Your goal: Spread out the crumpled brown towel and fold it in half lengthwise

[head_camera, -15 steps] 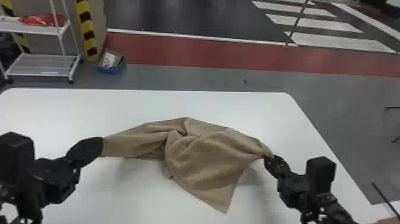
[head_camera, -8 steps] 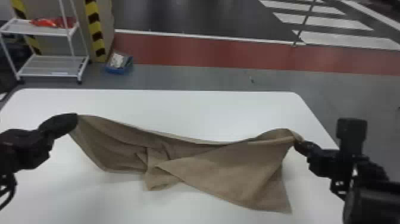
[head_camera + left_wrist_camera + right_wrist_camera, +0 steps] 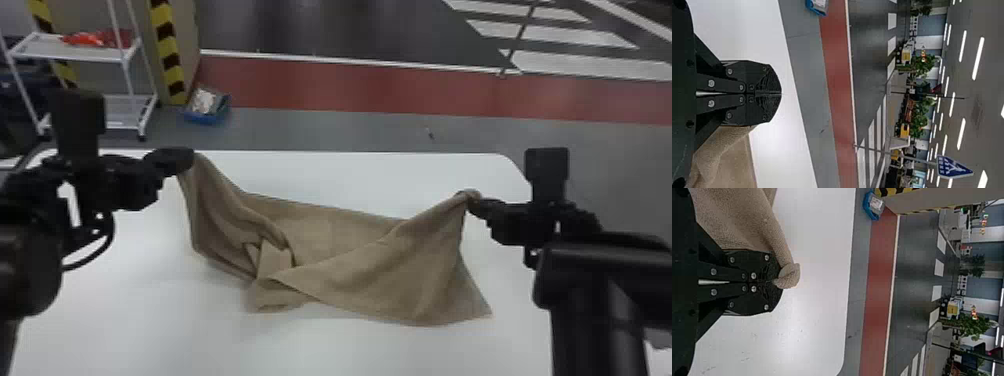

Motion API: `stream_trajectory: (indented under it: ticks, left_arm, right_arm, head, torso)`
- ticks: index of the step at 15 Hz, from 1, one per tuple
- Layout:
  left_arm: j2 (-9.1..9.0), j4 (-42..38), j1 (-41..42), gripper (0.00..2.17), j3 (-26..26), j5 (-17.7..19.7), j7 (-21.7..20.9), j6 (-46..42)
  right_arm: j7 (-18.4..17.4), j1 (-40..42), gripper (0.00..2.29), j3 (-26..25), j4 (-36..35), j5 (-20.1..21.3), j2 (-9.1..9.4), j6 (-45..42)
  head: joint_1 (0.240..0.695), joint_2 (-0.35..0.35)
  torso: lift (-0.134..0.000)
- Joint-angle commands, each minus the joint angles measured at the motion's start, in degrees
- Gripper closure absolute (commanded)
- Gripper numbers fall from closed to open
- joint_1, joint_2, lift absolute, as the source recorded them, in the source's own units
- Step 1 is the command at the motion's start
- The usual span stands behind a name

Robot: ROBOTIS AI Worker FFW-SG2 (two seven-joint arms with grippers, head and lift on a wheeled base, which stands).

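The left end effector (image 3: 186, 159) and right end effector (image 3: 474, 204) are gripping the towel (image 3: 395, 275) by its ends; it is sagging, twisted, over the worktop (image 3: 200, 330). Spreading is seemingly underway — the next move is probably requiring the twist opened out.

The left tool (image 3: 187, 160) and right tool (image 3: 475, 202) have moved up in the head view, and they are a bit closer together than just before. The brown towel's (image 3: 370, 255) middle used to arch up; now it dips below the two held ends, and the left end hangs down more steeply
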Motion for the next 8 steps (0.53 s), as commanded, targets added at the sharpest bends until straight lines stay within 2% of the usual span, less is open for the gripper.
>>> stream_trajectory:
  ticks: [1,2,3,5,8]
  left_arm:
    - [-2.24,7.95,-6.19,1.62,-2.47,-2.61,1.51,0.09]
    - [-2.59,10.06,-7.16,0.34,-3.09,-2.7,3.18,0.09]
    - [-2.59,11.2,-7.07,0.0,-2.82,-2.44,3.36,0.09]
    - [-2.15,11.29,-6.1,0.01,-1.51,-1.65,3.45,0.09]
    - [-1.53,9.71,-5.31,0.03,1.13,-0.5,4.24,0.44]
  right_arm:
    - [-0.02,-0.28,1.33,0.2,1.35,0.52,0.05,1.27]
    - [0.07,0.25,0.36,0.2,1.27,0.35,0.05,2.15]
    - [0.07,1.13,0.0,0.2,1.18,0.35,0.05,2.33]
    - [0.07,2.54,0.02,-0.15,0.3,0.44,0.05,2.5]
    - [0.07,3.33,0.08,-1.38,-0.49,1.05,0.0,3.91]
  head:
    - [0.686,-0.163]
    - [0.68,-0.166]
    - [0.678,-0.169]
    - [0.695,-0.175]
    - [0.695,-0.169]
  torso:
    - [-0.124]
    - [-0.124]
    - [-0.124]
    - [-0.124]
    - [-0.124]
